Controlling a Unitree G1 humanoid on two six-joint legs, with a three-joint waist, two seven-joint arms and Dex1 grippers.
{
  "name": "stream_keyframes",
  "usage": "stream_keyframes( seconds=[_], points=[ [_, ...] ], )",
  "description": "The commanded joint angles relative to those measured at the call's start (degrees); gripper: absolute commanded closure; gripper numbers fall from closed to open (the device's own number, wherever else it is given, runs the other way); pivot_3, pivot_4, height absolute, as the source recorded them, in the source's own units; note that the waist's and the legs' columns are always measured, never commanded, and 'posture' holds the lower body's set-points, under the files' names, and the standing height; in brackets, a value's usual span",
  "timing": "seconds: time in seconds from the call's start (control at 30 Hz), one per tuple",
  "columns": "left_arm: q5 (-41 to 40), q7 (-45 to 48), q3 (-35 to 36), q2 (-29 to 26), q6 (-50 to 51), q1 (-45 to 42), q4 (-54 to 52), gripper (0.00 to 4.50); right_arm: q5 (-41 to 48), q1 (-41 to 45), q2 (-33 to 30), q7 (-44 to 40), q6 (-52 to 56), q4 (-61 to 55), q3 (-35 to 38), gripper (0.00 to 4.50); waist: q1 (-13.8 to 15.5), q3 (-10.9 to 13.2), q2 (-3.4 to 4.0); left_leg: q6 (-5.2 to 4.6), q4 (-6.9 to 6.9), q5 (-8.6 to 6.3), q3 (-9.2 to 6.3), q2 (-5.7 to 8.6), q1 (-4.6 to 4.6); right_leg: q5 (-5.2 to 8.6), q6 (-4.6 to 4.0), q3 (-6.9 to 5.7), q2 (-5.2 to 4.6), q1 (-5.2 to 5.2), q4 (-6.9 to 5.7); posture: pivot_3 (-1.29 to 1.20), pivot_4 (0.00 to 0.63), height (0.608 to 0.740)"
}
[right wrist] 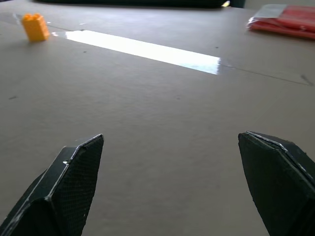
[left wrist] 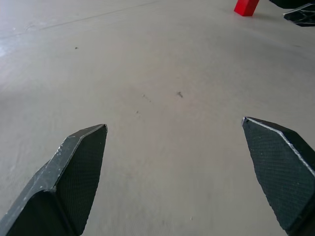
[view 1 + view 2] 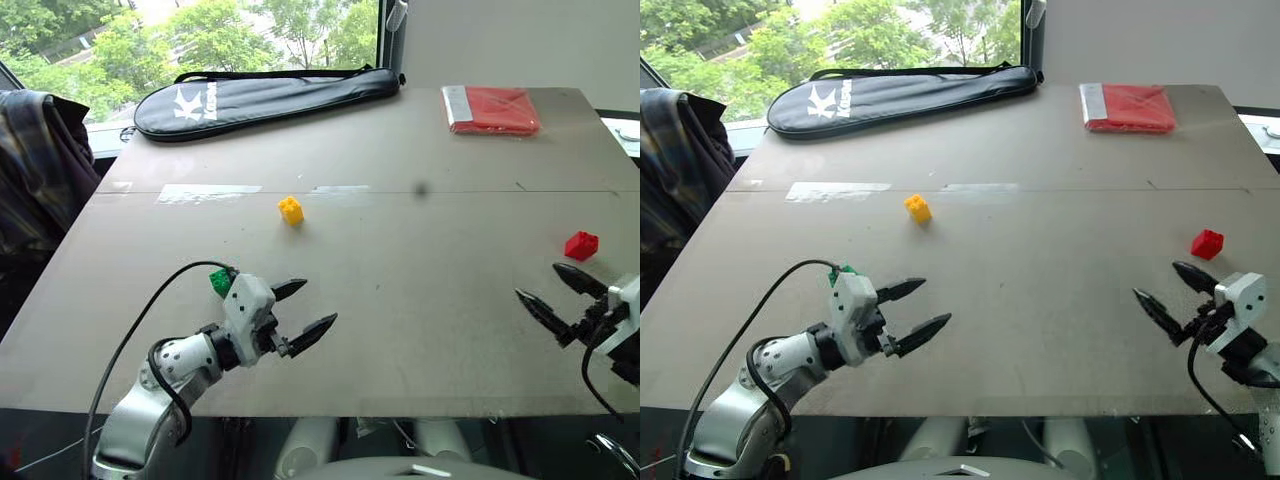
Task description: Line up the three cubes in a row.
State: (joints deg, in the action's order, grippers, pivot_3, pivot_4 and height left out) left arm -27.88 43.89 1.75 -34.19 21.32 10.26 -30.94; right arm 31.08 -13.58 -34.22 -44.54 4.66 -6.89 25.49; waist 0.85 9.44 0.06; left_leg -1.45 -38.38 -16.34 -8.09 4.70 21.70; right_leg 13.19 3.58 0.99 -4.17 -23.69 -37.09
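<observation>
Near the table's middle, toward the back, lies the yellow cube (image 3: 291, 210), also visible in the right wrist view (image 1: 35, 27). The green cube (image 3: 220, 281) sits at the front left, partly hidden behind my left gripper's housing. Over at the right edge rests the red cube (image 3: 581, 245), which the left wrist view also catches (image 2: 246, 7). My left gripper (image 3: 308, 311) hovers open over the front left of the table, nothing between its fingers. My right gripper (image 3: 551, 289) is open too, just in front of the red cube and apart from it.
A black racket bag (image 3: 265, 97) lies along the back left edge. A flat red packet (image 3: 490, 109) rests at the back right. A plaid garment (image 3: 35, 170) hangs off the table's left side. A strip of tape (image 3: 208, 192) crosses the grey table (image 3: 420, 270).
</observation>
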Motion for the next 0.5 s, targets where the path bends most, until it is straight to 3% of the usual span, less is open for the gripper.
stream_keyframes(
  seconds=[0.03, 0.17, 0.5],
  points=[
    [-4.3, 2.8, -1.0, -2.3, 3.7, -4.6, -4.2, 0.01, -3.0, 2.3, 0.5, 7.3, 1.6, 2.8, 2.3, 0.00, -0.1, 0.0, 0.06, 0.05, 0.02, 0.02, 0.00, 0.00, 0.00, 0.00, 0.00, 0.01, 0.01, -0.02, -0.01, 0.00, 0.150, 0.712],
    [-8.9, 5.6, -1.5, -4.5, 8.2, -11.0, -5.3, 0.01, -7.0, 8.8, 3.1, 18.2, 3.2, 5.7, 1.9, 0.00, -0.2, 0.0, 0.06, 0.28, 0.03, 0.16, 0.12, -0.03, -0.01, -0.01, -0.02, 0.13, 0.02, -0.09, -0.11, 0.00, 0.150, 0.712],
    [-9.6, 6.5, -3.0, -5.4, 10.8, -17.8, -6.2, 0.01, -13.9, 22.0, 5.2, 30.5, 5.1, 16.8, 0.3, 0.00, -0.2, 0.0, 0.09, 0.28, 0.01, 0.19, 0.40, -0.01, -0.16, -0.01, -0.03, 0.40, 0.15, -0.15, -0.46, 0.00, 0.150, 0.712]
  ],
)
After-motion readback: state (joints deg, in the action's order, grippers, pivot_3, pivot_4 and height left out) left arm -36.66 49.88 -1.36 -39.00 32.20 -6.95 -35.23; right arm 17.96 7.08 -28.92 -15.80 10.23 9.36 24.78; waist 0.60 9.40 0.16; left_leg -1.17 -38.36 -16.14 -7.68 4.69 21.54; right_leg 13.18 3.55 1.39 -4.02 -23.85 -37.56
